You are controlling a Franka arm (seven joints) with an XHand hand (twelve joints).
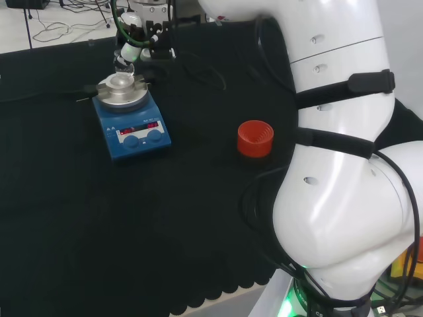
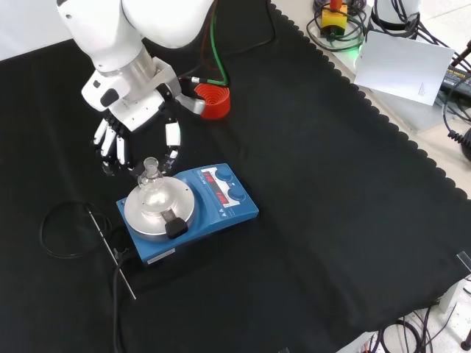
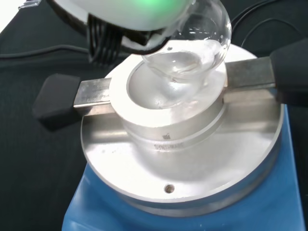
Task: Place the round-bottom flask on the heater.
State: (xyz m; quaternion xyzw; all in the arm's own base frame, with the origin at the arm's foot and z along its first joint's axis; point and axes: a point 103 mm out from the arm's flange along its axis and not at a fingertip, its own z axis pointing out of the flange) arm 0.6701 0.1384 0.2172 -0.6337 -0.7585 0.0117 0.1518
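The round-bottom flask point(image 3: 192, 45) hangs tilted over the bowl-shaped well of the heater point(image 2: 188, 209), its belly at or just above the well's rim; in the wrist view I cannot tell for certain whether glass already touches metal. That tilt is the main risk. If let go now, the flask could roll onto the well's edge, tip against one of the black-capped clamp bars point(image 3: 72, 94) and slide off toward the cloth. Pressing it down off-centre could knock glass on the rim.

In the front view the hand point(image 2: 136, 125) stands over the flask, at the heater's far side, nearer the bench's far left corner. Its fingers point(image 2: 172, 140) hang down, curled around the neck point(image 2: 151, 168), which rises between them, so they appear to hold the flask there.
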